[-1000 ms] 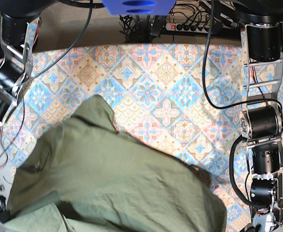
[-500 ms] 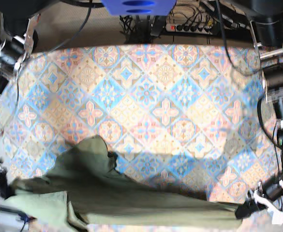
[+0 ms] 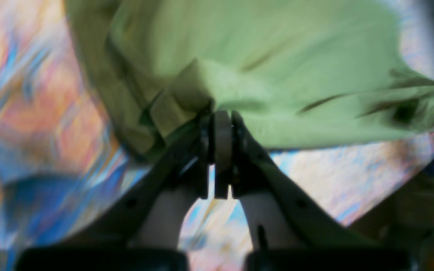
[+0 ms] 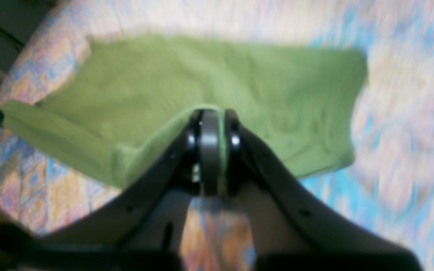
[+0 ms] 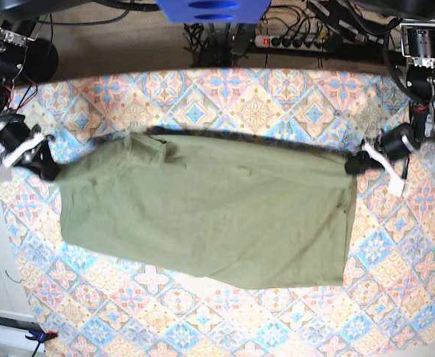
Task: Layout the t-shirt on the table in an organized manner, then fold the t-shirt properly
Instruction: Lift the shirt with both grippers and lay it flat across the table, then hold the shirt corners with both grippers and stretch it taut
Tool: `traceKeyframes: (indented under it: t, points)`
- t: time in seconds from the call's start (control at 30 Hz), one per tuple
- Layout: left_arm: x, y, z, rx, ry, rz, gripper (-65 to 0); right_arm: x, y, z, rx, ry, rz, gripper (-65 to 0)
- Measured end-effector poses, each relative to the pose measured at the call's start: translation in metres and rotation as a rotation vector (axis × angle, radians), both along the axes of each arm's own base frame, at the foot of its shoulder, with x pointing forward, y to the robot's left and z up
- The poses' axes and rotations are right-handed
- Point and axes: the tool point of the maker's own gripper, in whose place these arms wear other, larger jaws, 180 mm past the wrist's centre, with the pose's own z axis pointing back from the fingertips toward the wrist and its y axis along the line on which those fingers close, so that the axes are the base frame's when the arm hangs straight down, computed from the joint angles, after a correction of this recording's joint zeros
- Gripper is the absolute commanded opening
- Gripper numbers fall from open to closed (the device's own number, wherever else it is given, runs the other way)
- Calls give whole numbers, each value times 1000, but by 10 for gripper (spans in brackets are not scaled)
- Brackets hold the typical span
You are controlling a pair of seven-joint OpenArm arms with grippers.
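The olive-green t-shirt hangs stretched wide between my two grippers over the patterned table, its lower part draped on the cloth. On the base view's right, my left gripper is shut on one upper corner of the t-shirt. On the left of that view, my right gripper is shut on the other upper corner. The blurred left wrist view has the left gripper pinching bunched t-shirt fabric. In the right wrist view the right gripper clamps a hem of the t-shirt.
A power strip with cables lies beyond the table's far edge, beside a blue mount. A white box sits off the table's near left corner. Patterned cloth shows all around the shirt.
The shirt has swung from the near edge up to the middle of the table and spread out wide. Both grippers moved toward the far side, still holding it.
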Motion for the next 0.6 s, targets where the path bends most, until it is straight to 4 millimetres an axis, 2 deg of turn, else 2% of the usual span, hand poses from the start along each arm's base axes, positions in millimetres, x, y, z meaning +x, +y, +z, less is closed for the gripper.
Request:
traceKeyframes:
  t: [0.17,0.2,0.3,0.33,0.47,0.53,0.6]
  points:
    - [-34,9,-40,146,103,-21,-650,-24,-3,-23,4,84,-8,-639]
    - [-40,8,-45,156,118,-32,-623,-28,-4,-27,4,100,-12,-639]
    - [-65,16,-61,212,184,-51,-486,-38,-6,-36,4,135,-18,-639]
    - [-70,17,-63,218,191,-49,-434,-40,-6,-37,4,142,-19,-639]
    - [-77,27,-62,253,210,-76,-309,-39,-11,-33,-1,128,-31,-639]
    - [-76,39,-59,287,216,-66,-294,-38,-11,-33,-1,128,-31,-639]
    - [-75,44,-55,274,213,-41,-301,-39,-10,-34,0,130,-30,-639]
